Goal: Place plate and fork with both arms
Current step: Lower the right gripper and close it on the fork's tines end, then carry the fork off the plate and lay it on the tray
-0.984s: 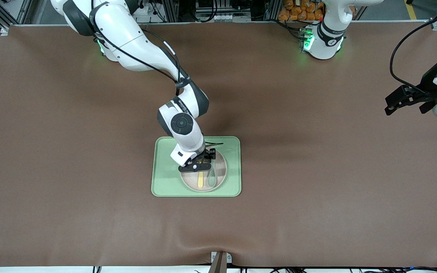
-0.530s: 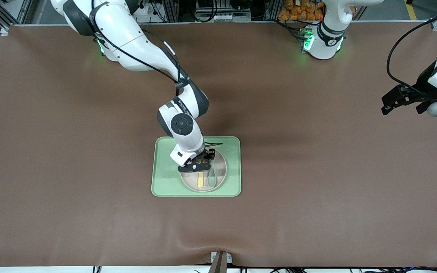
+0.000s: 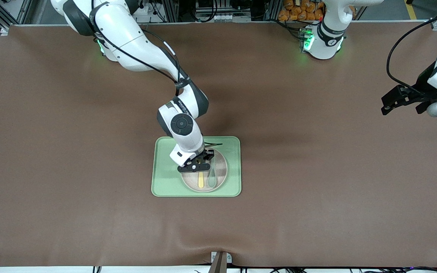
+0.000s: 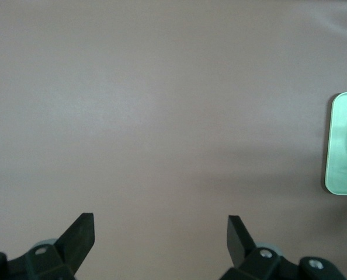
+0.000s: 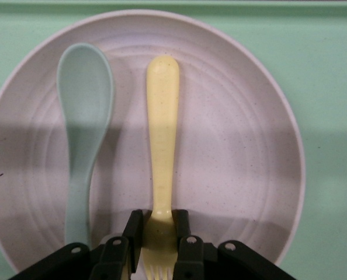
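Fork (image 5: 162,146) (light, stiff plastic, likely slippery) was clamped near its tines by the right gripper (image 5: 160,241) over the plate (image 5: 238,151); the left gripper (image 4: 160,233) waited, spread, over bare table.

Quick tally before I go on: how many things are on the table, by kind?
Tray: 1
Plate: 1, on the tray
Fork: 1, on the plate, in the right claw
Spoon: 1, on the plate beside the fork
Total: 4
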Tool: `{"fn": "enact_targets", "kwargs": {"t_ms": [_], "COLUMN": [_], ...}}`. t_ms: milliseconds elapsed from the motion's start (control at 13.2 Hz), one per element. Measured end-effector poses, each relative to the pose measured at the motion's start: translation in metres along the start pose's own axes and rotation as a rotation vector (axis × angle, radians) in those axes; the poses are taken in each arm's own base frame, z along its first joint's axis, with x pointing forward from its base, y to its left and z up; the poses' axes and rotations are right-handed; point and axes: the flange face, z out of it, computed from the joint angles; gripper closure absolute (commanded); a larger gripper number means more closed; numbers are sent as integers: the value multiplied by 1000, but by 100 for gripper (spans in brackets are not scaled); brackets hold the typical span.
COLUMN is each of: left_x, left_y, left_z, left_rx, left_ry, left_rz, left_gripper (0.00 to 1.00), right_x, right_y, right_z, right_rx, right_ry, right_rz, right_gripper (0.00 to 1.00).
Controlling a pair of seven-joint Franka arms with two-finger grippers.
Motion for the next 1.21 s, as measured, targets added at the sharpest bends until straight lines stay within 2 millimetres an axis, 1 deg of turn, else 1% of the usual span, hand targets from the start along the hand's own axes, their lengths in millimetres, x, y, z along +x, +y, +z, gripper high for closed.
{"fn": "enact_targets", "kwargs": {"t_ms": [303,454,605,908,1059,1211], "left_x": [0,1,1,1,1,1], "left_y": [1,1,1,1,1,1], "left_z": [2,3,3,3,4,4], "left_rx": [0,1,1,1,1,1], "left_ry": [-3,-6,-6,-6,-6,-7], "left_rz": [1,1,1,1,2,2], "left_gripper": [0,0,0,0,0,0], "right_x": [1,4,9,17,27,42], "right_y": [0,2,3,3,16,42], "right_z": [-1,-6,-15,-40,-54,-69], "right_rx": [-4,-15,-18,-9,-13,-23], "right_ry": [-5,-15,-17,-2,-3,-10], "right_rz": [18,24,35,73,97,136], "right_gripper": [100,100,100,100,100,100]}}
